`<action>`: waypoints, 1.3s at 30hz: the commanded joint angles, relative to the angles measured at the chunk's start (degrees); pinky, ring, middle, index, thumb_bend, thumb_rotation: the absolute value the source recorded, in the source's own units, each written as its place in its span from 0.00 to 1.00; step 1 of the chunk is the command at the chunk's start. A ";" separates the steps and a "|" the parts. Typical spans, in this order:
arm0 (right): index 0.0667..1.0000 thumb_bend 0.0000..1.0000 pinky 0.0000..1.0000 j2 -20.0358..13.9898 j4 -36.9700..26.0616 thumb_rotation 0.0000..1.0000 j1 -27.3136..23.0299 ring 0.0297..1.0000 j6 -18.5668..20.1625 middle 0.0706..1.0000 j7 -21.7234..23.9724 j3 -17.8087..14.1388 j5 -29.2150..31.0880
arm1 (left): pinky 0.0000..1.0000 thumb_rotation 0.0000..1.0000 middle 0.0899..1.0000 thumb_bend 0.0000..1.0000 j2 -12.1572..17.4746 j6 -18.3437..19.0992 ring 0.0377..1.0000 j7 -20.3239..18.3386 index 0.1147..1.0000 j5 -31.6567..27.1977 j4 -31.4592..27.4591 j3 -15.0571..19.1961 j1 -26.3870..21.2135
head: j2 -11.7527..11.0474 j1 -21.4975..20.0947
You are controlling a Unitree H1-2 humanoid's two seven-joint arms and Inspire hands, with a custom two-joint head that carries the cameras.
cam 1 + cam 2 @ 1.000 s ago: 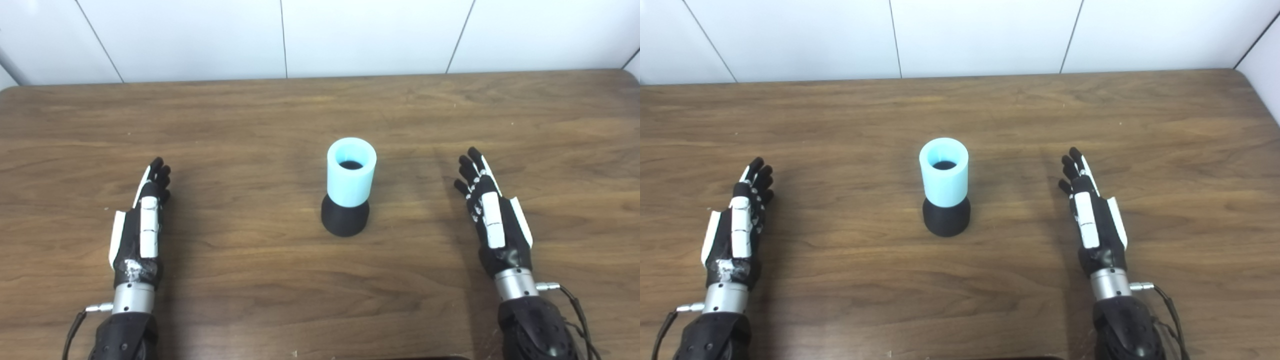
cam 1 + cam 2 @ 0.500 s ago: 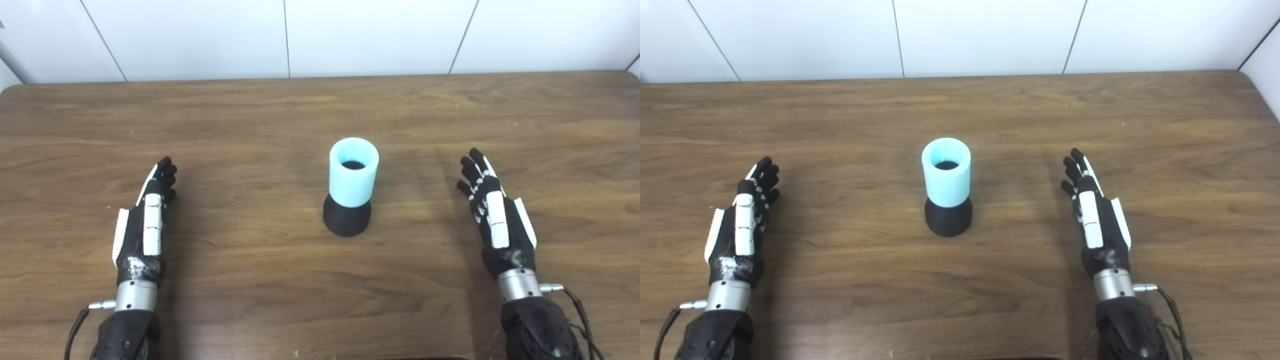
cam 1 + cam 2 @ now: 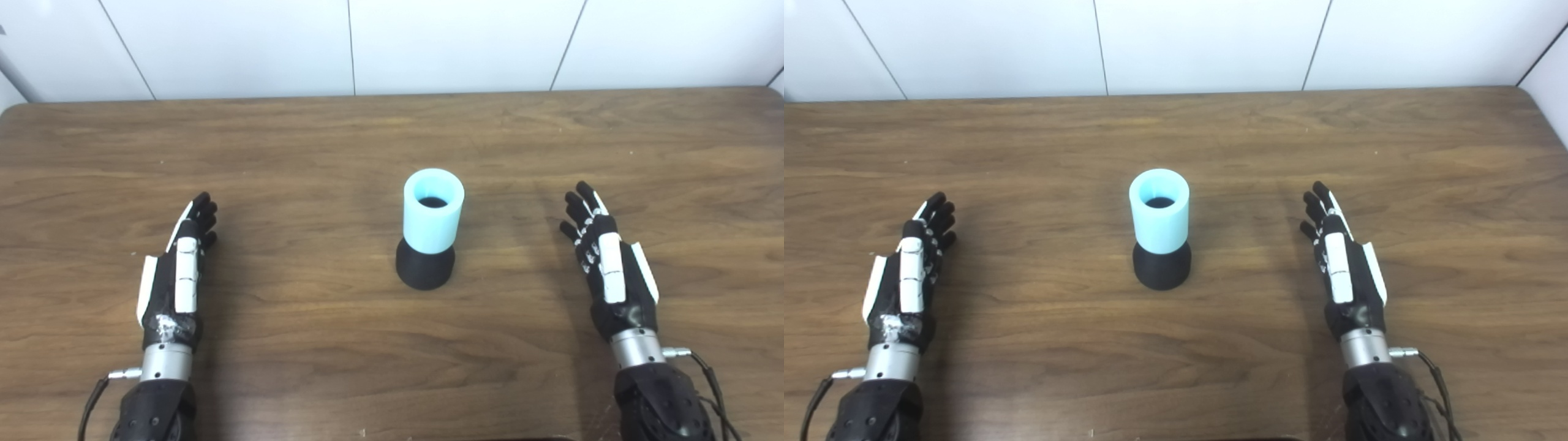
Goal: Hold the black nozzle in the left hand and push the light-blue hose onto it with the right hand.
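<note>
The light-blue hose [image 3: 432, 211] stood upright at the centre of the frame, seated over the black nozzle [image 3: 424, 268], whose flared base rested on the wooden worktop [image 3: 306, 153]. The left hand [image 3: 177, 269], lower left, and the right hand [image 3: 606, 263], lower right, lay released with fingers extended, holding nothing, both well apart from the hose.

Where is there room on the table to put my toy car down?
Bare wood lies between the left robot hand and the black nozzle, between it and the right robot hand, and behind the light-blue hose toward the wall. Nowhere is crowded.
</note>
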 commanded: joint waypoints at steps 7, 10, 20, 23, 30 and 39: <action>0.93 0.58 0.93 -0.89 -1.90 1.00 0.15 0.96 -0.06 0.93 -0.61 -0.16 -0.51 | 0.95 1.00 0.93 0.48 0.26 -0.20 0.96 -0.03 0.93 0.17 -1.20 -0.49 1.40 | 0.02 0.02; 0.93 0.58 0.93 -0.93 -1.92 1.00 0.14 0.96 -0.06 0.92 -0.54 -0.14 -0.49 | 0.95 1.00 0.93 0.48 0.19 0.07 0.96 0.00 0.92 0.17 -1.32 -0.49 1.41 | 0.02 0.02; 0.93 0.56 0.91 -1.07 -2.21 1.00 0.19 0.95 0.02 0.92 -0.75 0.06 -1.43 | 0.95 1.00 0.93 0.48 0.25 -0.71 0.96 0.06 0.93 0.21 -0.88 -0.40 1.27 | 0.32 0.06; 0.94 0.57 0.91 -1.13 -2.22 1.00 0.23 0.95 -0.09 0.92 -0.78 0.12 -1.63 | 0.95 1.00 0.92 0.48 0.29 -0.79 0.96 -0.02 0.93 0.05 -0.79 -0.37 1.26 | 0.32 0.06; 0.93 0.56 0.91 -1.02 -2.34 1.00 0.10 0.95 0.21 0.92 -0.79 0.12 -1.18 | 0.95 1.00 0.92 0.49 0.29 0.03 0.95 -0.06 0.93 0.09 -1.28 -0.45 1.32 | 0.58 0.10; 0.94 0.58 0.92 -1.30 -2.53 1.00 0.07 0.95 0.76 0.92 -0.74 0.34 -1.23 | 0.95 1.00 0.92 0.47 0.39 -0.02 0.95 -0.13 0.93 0.32 -1.37 -0.56 1.28 | 0.58 0.10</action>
